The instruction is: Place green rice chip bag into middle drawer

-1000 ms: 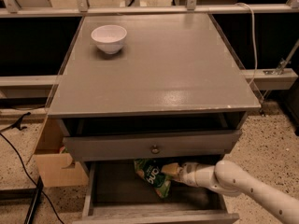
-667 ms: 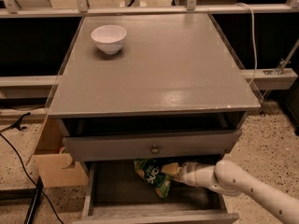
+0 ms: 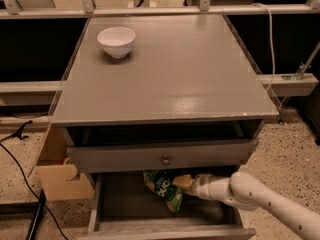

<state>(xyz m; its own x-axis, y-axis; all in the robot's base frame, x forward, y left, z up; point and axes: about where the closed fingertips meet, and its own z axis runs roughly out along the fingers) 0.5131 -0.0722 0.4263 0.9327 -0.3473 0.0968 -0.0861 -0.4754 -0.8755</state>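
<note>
Nearest the camera: middle drawer [image 3: 122, 201] pulled out at the bottom of the cabinet. Its front wall runs along the lower edge of the view, and the grey-brown floor is bare on the left half.

White arm [image 3: 265, 204] comes in from the lower right, over the drawer's right side. Gripper [image 3: 181, 181] is inside the drawer opening, right of centre, just under the drawer front above. It is half open at the right edge of the green rice chip bag [image 3: 162, 188].

The bag is inside the drawer's outline, about mid-width and toward the back. It is tilted, its top tucked under the upper drawer front, white lettering facing the camera. Can't tell whether its lower end touches the drawer floor.

Above that: a grey drawer front [image 3: 130, 157], shut or nearly so, with a small round knob [image 3: 165, 160] at centre. There is a dark gap between it and the tabletop.

Left of the cabinet: an open cardboard box [image 3: 57, 181] on the speckled floor [image 3: 287, 149], touching or just beside the cabinet side. A black cable [image 3: 20, 156] trails across the floor further left.

Tabletop [image 3: 175, 79] is grey with a glare patch near the front. A white bowl [image 3: 116, 41] stands upright at the far-left corner, well apart from the bag and gripper.

Farthest: a light rail [image 3: 165, 11] runs across behind the cabinet. A white cable [image 3: 271, 44] hangs down on the right.
</note>
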